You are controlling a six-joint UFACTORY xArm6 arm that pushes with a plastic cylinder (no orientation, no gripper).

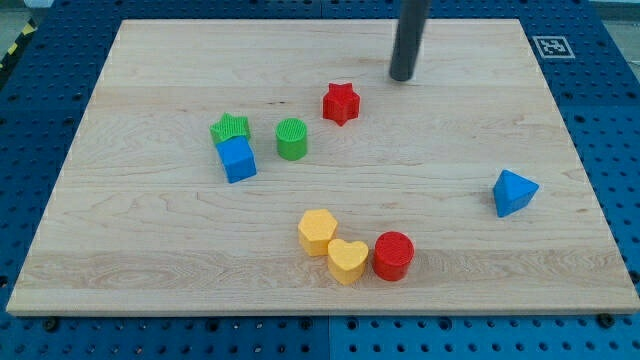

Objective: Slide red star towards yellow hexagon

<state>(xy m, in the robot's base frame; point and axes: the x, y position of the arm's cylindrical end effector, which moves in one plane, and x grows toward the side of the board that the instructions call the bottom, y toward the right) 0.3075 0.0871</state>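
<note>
The red star (340, 102) lies on the wooden board above the view's middle. The yellow hexagon (318, 231) lies well below it, toward the view's bottom, touching a yellow heart (348, 260). My tip (402, 77) is up and to the right of the red star, a short gap apart from it. The dark rod rises from the tip out of the view's top.
A red cylinder (393, 255) sits right of the yellow heart. A green cylinder (291, 138), a green star (230, 128) and a blue cube (237, 159) lie left of the red star. A blue triangular block (513, 192) is at the view's right. The board (150, 260) rests on a blue pegboard.
</note>
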